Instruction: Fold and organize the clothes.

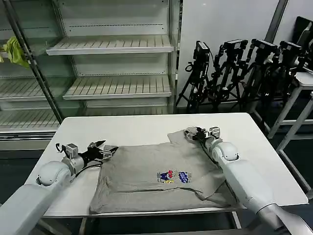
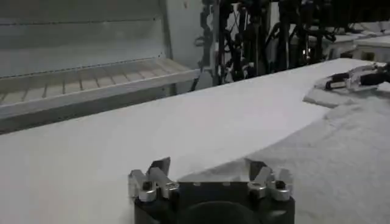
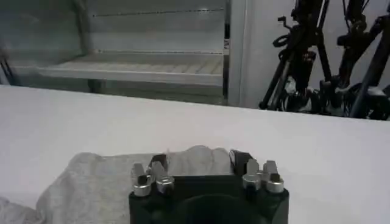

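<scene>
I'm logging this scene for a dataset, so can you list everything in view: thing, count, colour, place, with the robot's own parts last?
shirt: one, light grey with a small multicolour chest print, spread on the table, partly folded, reaching its near edge.
table: one, white, in front of the robot.
shelving unit: one, pale metal, bare shelves, behind the table.
yellow-green cloth: one, hanging at the far left by the shelving.
tripods: several, black, standing behind the table to the right.
left claw: one, black and silver, open at the shirt's left far corner.
right claw: one, black and silver, open over the shirt's right far corner.
</scene>
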Controlling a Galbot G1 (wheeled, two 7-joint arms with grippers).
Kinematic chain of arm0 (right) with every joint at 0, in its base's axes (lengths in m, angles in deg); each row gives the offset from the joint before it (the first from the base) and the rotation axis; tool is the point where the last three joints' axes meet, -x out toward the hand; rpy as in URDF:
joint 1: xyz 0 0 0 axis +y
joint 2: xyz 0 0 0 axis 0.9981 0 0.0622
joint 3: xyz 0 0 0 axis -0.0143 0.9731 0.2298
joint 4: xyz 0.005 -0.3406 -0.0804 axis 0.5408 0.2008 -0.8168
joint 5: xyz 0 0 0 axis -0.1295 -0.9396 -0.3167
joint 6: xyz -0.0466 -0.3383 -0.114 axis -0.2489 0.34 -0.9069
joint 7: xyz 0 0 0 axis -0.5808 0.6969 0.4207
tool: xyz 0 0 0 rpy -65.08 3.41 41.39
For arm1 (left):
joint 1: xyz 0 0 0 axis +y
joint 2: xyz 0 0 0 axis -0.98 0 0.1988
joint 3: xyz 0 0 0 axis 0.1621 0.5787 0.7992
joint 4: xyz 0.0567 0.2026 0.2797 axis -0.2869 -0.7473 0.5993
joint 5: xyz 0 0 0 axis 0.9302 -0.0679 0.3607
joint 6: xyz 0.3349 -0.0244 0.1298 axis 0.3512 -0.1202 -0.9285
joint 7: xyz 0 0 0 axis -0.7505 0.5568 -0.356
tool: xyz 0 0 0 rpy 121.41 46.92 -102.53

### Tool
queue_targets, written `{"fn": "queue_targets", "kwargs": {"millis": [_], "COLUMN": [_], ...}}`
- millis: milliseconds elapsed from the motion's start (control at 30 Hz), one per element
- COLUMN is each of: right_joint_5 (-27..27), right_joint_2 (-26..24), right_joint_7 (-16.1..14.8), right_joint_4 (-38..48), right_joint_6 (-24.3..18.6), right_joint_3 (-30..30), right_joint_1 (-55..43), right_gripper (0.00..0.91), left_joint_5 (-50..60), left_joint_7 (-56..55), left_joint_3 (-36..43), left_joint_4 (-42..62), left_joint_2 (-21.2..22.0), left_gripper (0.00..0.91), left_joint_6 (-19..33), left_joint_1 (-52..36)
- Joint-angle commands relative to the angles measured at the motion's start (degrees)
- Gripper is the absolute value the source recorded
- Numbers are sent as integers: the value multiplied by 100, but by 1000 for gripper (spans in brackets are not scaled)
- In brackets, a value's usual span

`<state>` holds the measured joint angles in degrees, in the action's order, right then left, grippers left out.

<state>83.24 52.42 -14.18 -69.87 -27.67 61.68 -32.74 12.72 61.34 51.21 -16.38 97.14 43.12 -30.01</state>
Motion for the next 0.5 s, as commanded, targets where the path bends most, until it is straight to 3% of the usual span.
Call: {"fn": "queue_targets", "kwargs": {"millis": [33,133,267,400,500], "right_joint_5": [-18,-18,-18,-26,-29], "right_joint_2": [17,10,15,14,12], "right_joint_7": [4,1,-4,-9,-22], "right_joint_4": [38,20,19,12,4], "right_joint_6": [5,4,9,10,9], "right_joint_3": [0,-2,-9,-5,-3], "right_joint_1": [-6,0,5,26,38], "right_gripper": [736,725,665,564,433], "left_joint_5": [77,90,101,105,105], "left_joint_7": [2,14,36,54,61], "left_joint_3": [23,22,21,18,16], "left_joint_4": [109,116,116,113,102], "left_joint_2": [-12,-8,-6,-18,-37], "left_gripper": [826,695,413,343,302], "left_joint_6": [-11,-11,-13,-11,-4], "left_joint_1": [-9,6,19,36,43]}}
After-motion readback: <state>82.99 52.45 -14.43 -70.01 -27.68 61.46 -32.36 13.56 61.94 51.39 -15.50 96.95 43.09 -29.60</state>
